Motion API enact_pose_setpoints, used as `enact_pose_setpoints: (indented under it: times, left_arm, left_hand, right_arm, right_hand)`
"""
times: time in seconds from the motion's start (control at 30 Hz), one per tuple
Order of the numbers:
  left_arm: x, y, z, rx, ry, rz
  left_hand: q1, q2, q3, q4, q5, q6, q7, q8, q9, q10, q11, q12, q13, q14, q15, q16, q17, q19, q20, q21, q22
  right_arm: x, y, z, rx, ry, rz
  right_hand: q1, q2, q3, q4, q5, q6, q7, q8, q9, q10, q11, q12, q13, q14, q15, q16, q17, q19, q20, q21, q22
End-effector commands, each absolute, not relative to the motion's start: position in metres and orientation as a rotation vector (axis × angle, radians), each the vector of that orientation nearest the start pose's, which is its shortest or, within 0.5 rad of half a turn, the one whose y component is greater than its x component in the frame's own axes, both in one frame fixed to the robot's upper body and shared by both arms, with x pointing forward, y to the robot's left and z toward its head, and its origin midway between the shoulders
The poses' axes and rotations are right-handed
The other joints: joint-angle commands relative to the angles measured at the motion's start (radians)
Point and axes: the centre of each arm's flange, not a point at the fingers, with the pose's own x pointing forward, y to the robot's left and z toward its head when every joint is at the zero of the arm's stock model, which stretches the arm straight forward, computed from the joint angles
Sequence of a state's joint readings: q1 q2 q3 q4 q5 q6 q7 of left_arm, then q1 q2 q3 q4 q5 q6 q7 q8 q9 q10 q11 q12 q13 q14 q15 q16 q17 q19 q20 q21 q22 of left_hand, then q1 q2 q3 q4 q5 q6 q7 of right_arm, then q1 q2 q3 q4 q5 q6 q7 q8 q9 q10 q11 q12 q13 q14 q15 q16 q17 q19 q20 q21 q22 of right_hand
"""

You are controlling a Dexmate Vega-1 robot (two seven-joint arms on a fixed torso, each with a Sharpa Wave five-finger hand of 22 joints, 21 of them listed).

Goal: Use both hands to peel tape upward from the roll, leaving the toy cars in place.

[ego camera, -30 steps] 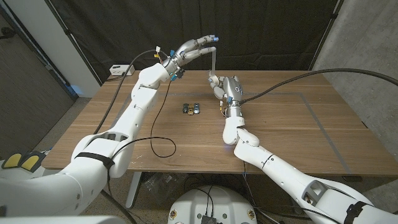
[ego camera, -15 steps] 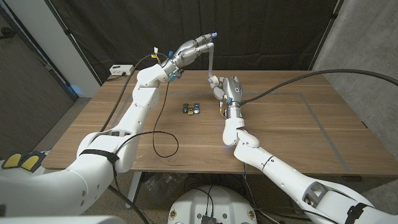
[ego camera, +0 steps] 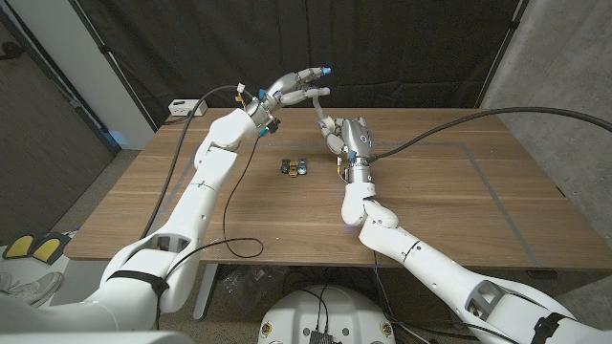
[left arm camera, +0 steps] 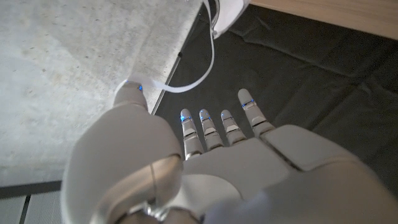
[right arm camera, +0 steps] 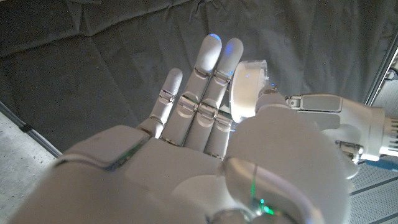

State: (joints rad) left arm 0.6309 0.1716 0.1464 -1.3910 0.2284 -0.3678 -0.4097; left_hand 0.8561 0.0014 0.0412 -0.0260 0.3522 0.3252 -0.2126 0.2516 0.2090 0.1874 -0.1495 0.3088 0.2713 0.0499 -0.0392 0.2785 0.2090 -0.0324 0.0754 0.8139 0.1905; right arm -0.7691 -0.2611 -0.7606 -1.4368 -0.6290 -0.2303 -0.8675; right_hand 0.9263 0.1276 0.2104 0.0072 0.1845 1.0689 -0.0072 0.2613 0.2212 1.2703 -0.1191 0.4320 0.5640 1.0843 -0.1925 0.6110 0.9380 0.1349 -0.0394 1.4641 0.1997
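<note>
My left hand is raised above the table's far side with its fingers spread apart. A thin strip of tape clings to the thumb tip and runs down to the tape roll. In the left wrist view the tape strip curves slackly from the thumb, and no finger pinches it. My right hand stands just above the table and grips the roll. The translucent roll sits between that hand's thumb and fingers. Three toy cars stand side by side on the wood, in front of both hands.
A white box with a cable lies at the table's far left corner. A black cable loops over the near edge on the left. A faint rectangle outline marks most of the table. A dark curtain hangs behind.
My left hand has dropped a little. The strip, taut and upright before, now hangs shorter and slack from the thumb. The right hand and cars stayed put.
</note>
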Motion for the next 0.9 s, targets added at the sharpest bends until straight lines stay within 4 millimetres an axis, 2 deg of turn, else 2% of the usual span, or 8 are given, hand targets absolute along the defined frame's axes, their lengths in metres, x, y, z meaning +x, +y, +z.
enact_pose_setpoints:
  times: [0.03, 0.13, 0.23, 0.27, 0.3, 0.47, 0.67, 0.9]
  left_arm:
    - [0.499, 0.196, 0.169, 0.984, -1.581, 1.347]
    - [0.490, 0.203, 0.170, 0.902, -1.638, 1.283]
    - [0.484, 0.211, 0.169, 0.821, -1.679, 1.230]
    - [0.482, 0.214, 0.170, 0.764, -1.706, 1.186]
    - [0.480, 0.217, 0.169, 0.706, -1.732, 1.142]
    - [0.470, 0.232, 0.172, 0.461, -1.733, 0.808]
    - [0.462, 0.247, 0.176, 0.256, -1.702, 0.551]
    - [0.457, 0.258, 0.182, 0.270, -1.655, 0.480]
  left_hand:
    - [-0.006, -0.006, -0.016, 0.006, 0.032, -0.024, -0.004, -0.012, 0.002, -0.014, -0.004, -0.007, -0.002, 0.008, -0.056, 0.001, 0.000, 0.006, 0.003, 0.002, 0.000]
    - [-0.076, -0.041, -0.078, 0.041, 0.060, -0.058, -0.006, -0.032, 0.003, -0.029, -0.014, -0.020, -0.010, -0.008, -0.061, -0.015, 0.000, -0.022, -0.012, -0.019, -0.001]
    - [-0.124, -0.077, -0.130, 0.062, 0.053, -0.107, -0.003, -0.054, 0.000, -0.061, 0.008, -0.039, -0.016, -0.027, -0.047, -0.032, 0.000, -0.050, 0.002, -0.039, -0.001]
    - [-0.144, -0.090, -0.147, 0.070, 0.049, -0.116, -0.003, -0.056, 0.000, -0.073, 0.011, -0.045, -0.018, -0.038, -0.036, -0.039, -0.001, -0.063, 0.011, -0.047, -0.002]
    - [-0.186, -0.116, -0.188, 0.088, 0.040, -0.160, 0.002, -0.065, 0.000, -0.097, 0.026, -0.057, -0.021, -0.056, -0.013, -0.051, 0.000, -0.093, 0.033, -0.065, -0.001]
    - [-0.247, -0.139, -0.250, 0.116, 0.029, -0.209, 0.031, -0.067, -0.002, -0.141, 0.069, -0.076, -0.025, -0.103, 0.038, -0.070, 0.001, -0.146, 0.071, -0.093, 0.003]
    - [-0.262, -0.141, -0.270, 0.124, 0.026, -0.234, 0.033, -0.068, -0.003, -0.167, 0.089, -0.085, -0.026, -0.120, 0.048, -0.075, 0.002, -0.160, 0.084, -0.102, 0.004]
    - [-0.260, -0.125, -0.273, 0.127, 0.030, -0.248, 0.028, -0.066, -0.004, -0.180, 0.099, -0.088, -0.028, -0.129, 0.048, -0.077, 0.002, -0.166, 0.082, -0.107, 0.004]
  right_arm:
    - [0.595, -0.071, -0.017, -0.874, -0.990, -0.474]
    - [0.597, -0.069, -0.016, -0.880, -0.988, -0.466]
    - [0.597, -0.068, -0.015, -0.885, -0.986, -0.463]
    - [0.597, -0.067, -0.015, -0.885, -0.985, -0.465]
    - [0.598, -0.067, -0.014, -0.887, -0.984, -0.464]
    - [0.599, -0.064, -0.014, -0.895, -0.981, -0.455]
    - [0.598, -0.060, -0.014, -0.904, -0.987, -0.443]
    - [0.596, -0.056, -0.014, -0.907, -0.990, -0.437]
  right_hand:
    - [0.030, 0.049, 0.031, 0.015, -0.005, 0.081, -0.074, -0.005, 0.004, 0.001, -0.007, -0.006, 0.005, -0.003, -0.038, 0.009, 0.002, -0.001, -0.056, 0.004, 0.001]
    - [0.030, 0.048, 0.032, 0.014, -0.004, 0.081, -0.074, -0.007, 0.004, 0.001, -0.007, -0.008, 0.006, -0.004, -0.038, 0.010, 0.002, -0.002, -0.057, 0.004, 0.000]
    - [0.029, 0.048, 0.033, 0.014, -0.004, 0.080, -0.075, -0.007, 0.006, 0.001, -0.009, -0.010, 0.008, -0.005, -0.038, 0.010, 0.003, -0.002, -0.058, 0.004, 0.000]
    - [0.029, 0.048, 0.033, 0.013, -0.004, 0.080, -0.076, -0.008, 0.006, 0.001, -0.008, -0.010, 0.008, -0.005, -0.038, 0.010, 0.003, -0.003, -0.057, 0.004, -0.001]
    - [0.029, 0.048, 0.033, 0.013, -0.004, 0.079, -0.076, -0.008, 0.006, 0.000, -0.010, -0.010, 0.009, -0.006, -0.038, 0.010, 0.003, -0.003, -0.058, 0.004, -0.001]
    - [0.028, 0.048, 0.034, 0.012, -0.004, 0.080, -0.076, -0.010, 0.007, 0.000, -0.009, -0.014, 0.008, -0.006, -0.038, 0.011, 0.003, -0.003, -0.058, 0.003, -0.002]
    - [0.027, 0.048, 0.035, 0.012, -0.004, 0.081, -0.076, -0.012, 0.006, 0.001, -0.009, -0.017, 0.009, -0.006, -0.038, 0.012, 0.005, -0.003, -0.058, 0.003, -0.003]
    - [0.026, 0.048, 0.037, 0.010, -0.004, 0.082, -0.076, -0.014, 0.007, -0.001, -0.009, -0.019, 0.015, -0.006, -0.038, 0.015, 0.008, -0.004, -0.057, 0.002, -0.004]
